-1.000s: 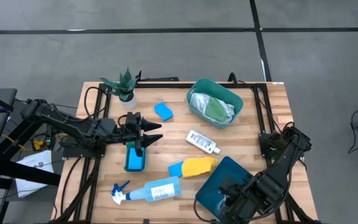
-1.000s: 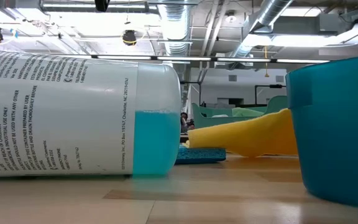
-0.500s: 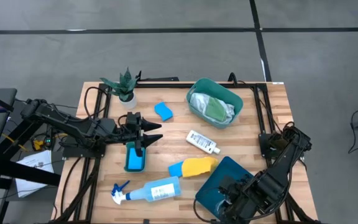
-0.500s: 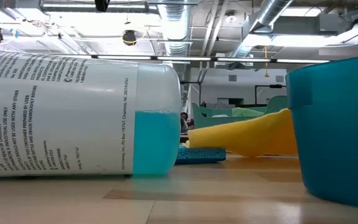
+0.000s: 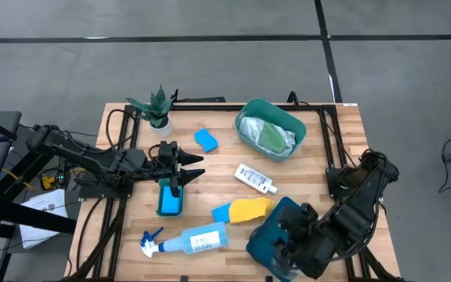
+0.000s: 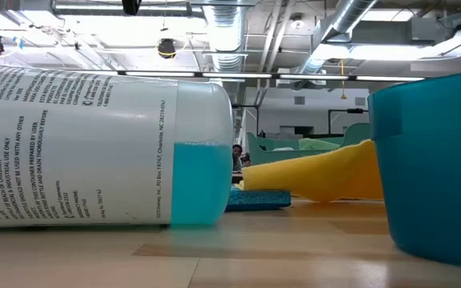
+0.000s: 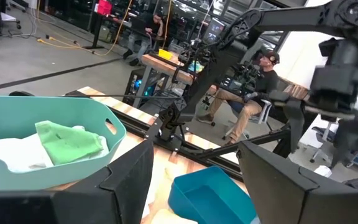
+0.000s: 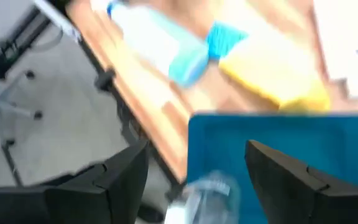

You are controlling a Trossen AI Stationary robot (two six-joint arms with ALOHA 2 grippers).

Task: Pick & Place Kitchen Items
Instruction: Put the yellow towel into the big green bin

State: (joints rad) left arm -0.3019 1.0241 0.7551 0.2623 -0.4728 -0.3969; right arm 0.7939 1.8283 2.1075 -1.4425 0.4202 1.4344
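Note:
My right gripper (image 8: pixel 197 146) hangs open, slanting down over the blue tub (image 5: pixel 272 227) at the near right. A clear plastic cup (image 8: pixel 205 191) lies in that tub below the fingers, apart from them. My left gripper (image 5: pixel 194 166) waits open and level above a blue sponge (image 5: pixel 170 200) at the left. The pale-blue spray bottle (image 5: pixel 194 239) lies on its side near the front edge. A yellow cloth (image 5: pixel 250 209) rests partly on another blue sponge (image 5: pixel 221 213). The small white bottle (image 5: pixel 255 178) lies on its side mid-table. A third blue sponge (image 5: pixel 206 140) lies farther back.
A teal basin (image 5: pixel 288 117) at the far side holds white and green cloths (image 5: pixel 268 135). A small potted plant (image 5: pixel 155 106) stands at the far left. Bare wood shows between the white bottle and the basin. People sit in the room beyond the table.
My right gripper has risen above the blue tub, tipped and shifted a little toward the table's far side. The left arm and the things on the table have kept still.

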